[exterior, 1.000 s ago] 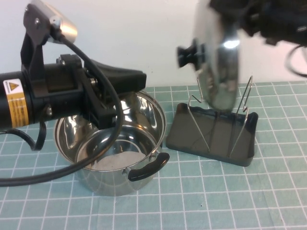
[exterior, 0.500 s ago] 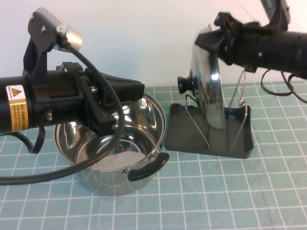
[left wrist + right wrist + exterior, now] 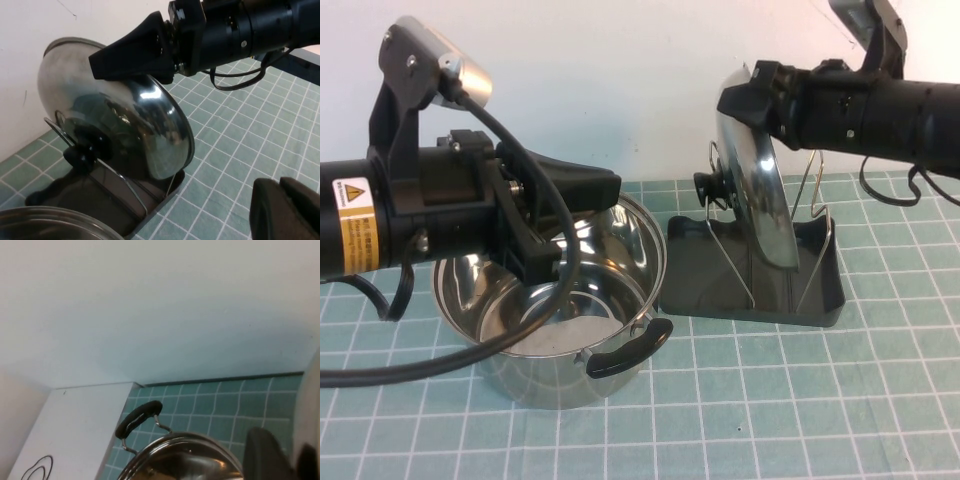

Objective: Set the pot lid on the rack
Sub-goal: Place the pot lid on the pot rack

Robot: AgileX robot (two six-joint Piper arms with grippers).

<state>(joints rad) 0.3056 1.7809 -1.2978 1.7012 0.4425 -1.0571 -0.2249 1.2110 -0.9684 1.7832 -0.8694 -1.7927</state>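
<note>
The pot lid (image 3: 762,190), shiny steel with a black knob (image 3: 708,188), stands on edge in the dark rack (image 3: 815,292), between its two wire loops, knob facing the pot. My right gripper (image 3: 748,100) is opening at the lid's top rim. In the left wrist view the lid (image 3: 115,115) leans in the rack (image 3: 95,197) with the right gripper (image 3: 135,55) on its upper edge. In the right wrist view the lid rim (image 3: 309,410) sits between the dark fingers (image 3: 265,457). My left gripper (image 3: 605,185) hovers over the pot, shut and empty (image 3: 287,210).
The deep steel pot (image 3: 560,335) with black handles stands left of the rack, partly under my left arm; it also shows in the right wrist view (image 3: 175,457). A white wall runs along the back. The green grid mat (image 3: 770,400) lies in front.
The right gripper has lowered the lid from above the rack down between the wire loops and tilted its top toward the pot. The left arm has not moved.
</note>
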